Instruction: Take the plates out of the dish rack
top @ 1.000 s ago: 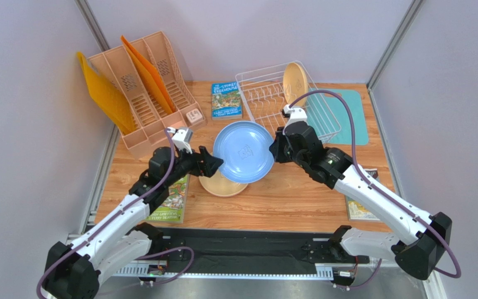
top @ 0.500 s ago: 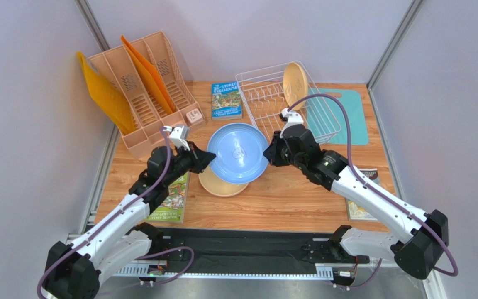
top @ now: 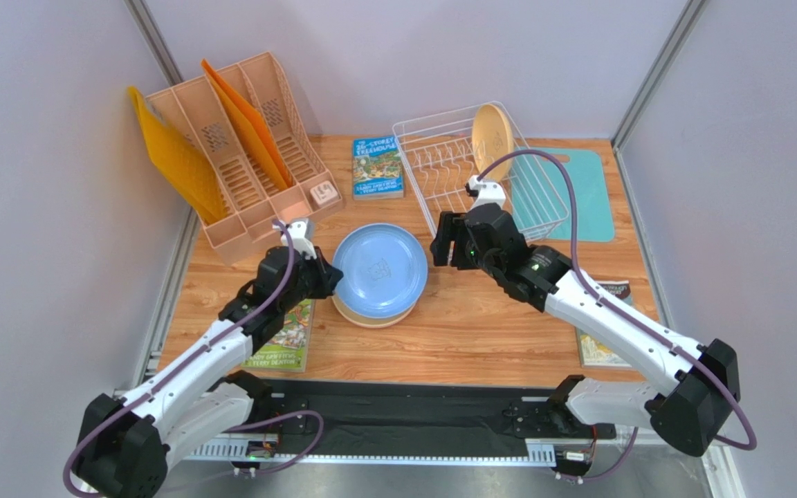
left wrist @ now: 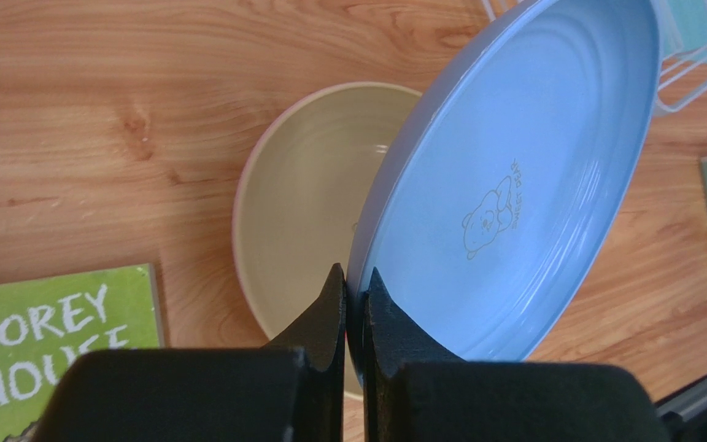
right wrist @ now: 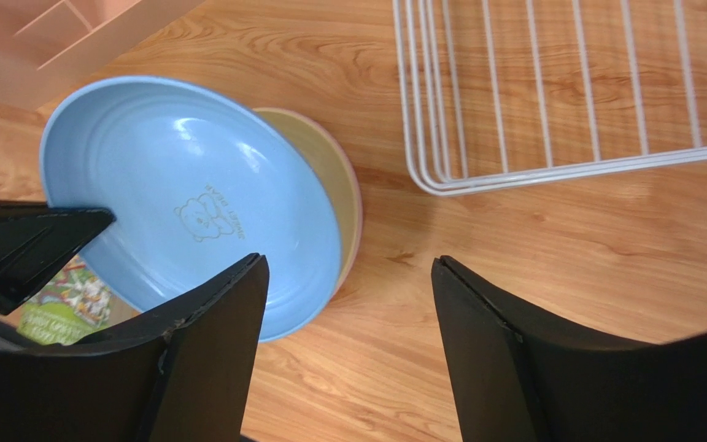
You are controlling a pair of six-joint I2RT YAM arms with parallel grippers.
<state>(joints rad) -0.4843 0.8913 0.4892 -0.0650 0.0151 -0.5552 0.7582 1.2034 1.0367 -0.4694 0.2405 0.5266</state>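
The blue plate (top: 380, 272) (left wrist: 514, 184) (right wrist: 191, 203) hangs tilted just over a tan-yellow plate (top: 369, 313) (left wrist: 302, 203) (right wrist: 343, 175) lying on the table. My left gripper (top: 328, 278) (left wrist: 355, 284) is shut on the blue plate's left rim. My right gripper (top: 438, 247) (right wrist: 348, 262) stands open just right of the blue plate, holding nothing. Another tan-yellow plate (top: 492, 135) stands upright in the white wire dish rack (top: 444, 166) (right wrist: 551, 101) behind the right gripper. A pinkish edge shows under the lying tan plate.
A peach file organiser (top: 236, 156) with orange folders stands at the back left. Books lie behind the plates (top: 377, 166), under the left arm (top: 288, 332) (left wrist: 44, 341) and at the right (top: 600, 348). A teal mat (top: 585, 192) lies right of the rack.
My left gripper shut on the blue plate's rim and my right gripper opened and let it go. The plate moved left and down over the tan plate; the right gripper stayed about where it was.
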